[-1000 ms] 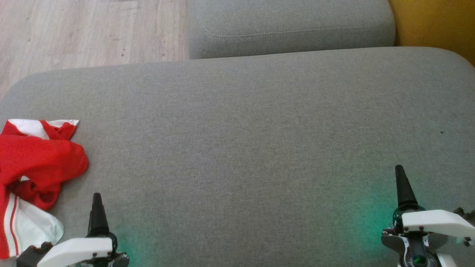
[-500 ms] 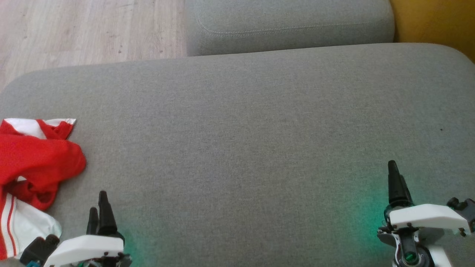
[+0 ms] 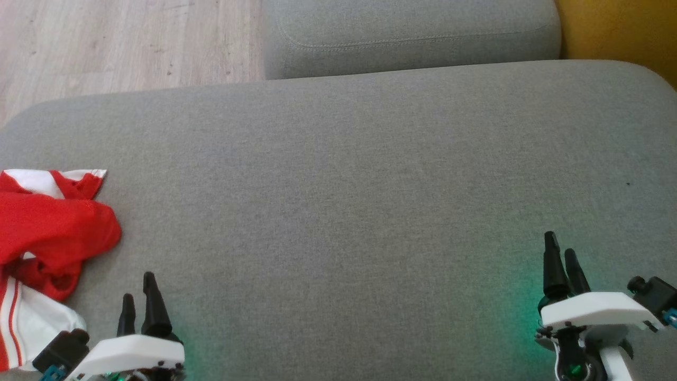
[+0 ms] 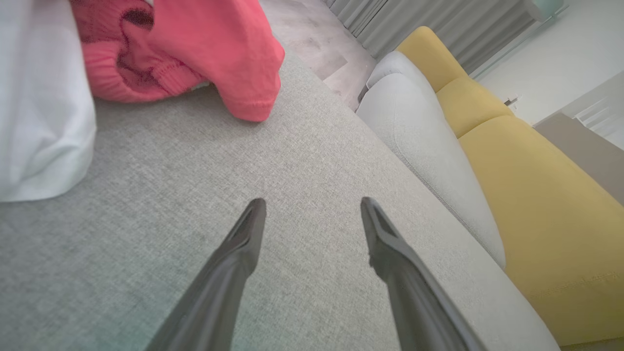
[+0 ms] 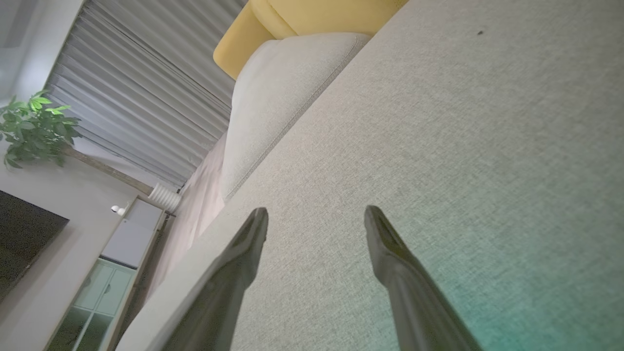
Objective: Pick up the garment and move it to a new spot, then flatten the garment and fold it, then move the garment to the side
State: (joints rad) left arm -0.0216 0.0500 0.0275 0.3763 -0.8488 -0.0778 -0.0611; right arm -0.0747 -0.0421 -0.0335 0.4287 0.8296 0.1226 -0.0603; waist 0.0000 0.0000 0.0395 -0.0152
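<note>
The garment [image 3: 50, 238] is a crumpled red and white piece with red stripes, lying at the left edge of the grey cushion [image 3: 338, 185]. In the left wrist view the garment [image 4: 195, 53] fills the upper left, red over white. My left gripper [image 3: 138, 288] hovers low at the bottom left, just right of the garment and apart from it. Its fingers are spread, and my left gripper [image 4: 312, 204] holds nothing. My right gripper [image 3: 560, 246] stands at the bottom right over bare cushion. My right gripper [image 5: 316, 212] is open and empty as well.
A second grey cushion [image 3: 412, 37] lies beyond the far edge. Wooden floor [image 3: 127, 42] shows at the top left. A yellow sofa [image 4: 546, 195] stands to the right. Curtains [image 5: 146, 92] and a plant [image 5: 34, 126] are in the background.
Both wrists have turned, so each gripper now shows two fingers in the head view instead of one. The right gripper has shifted a little left. The garment lies as before.
</note>
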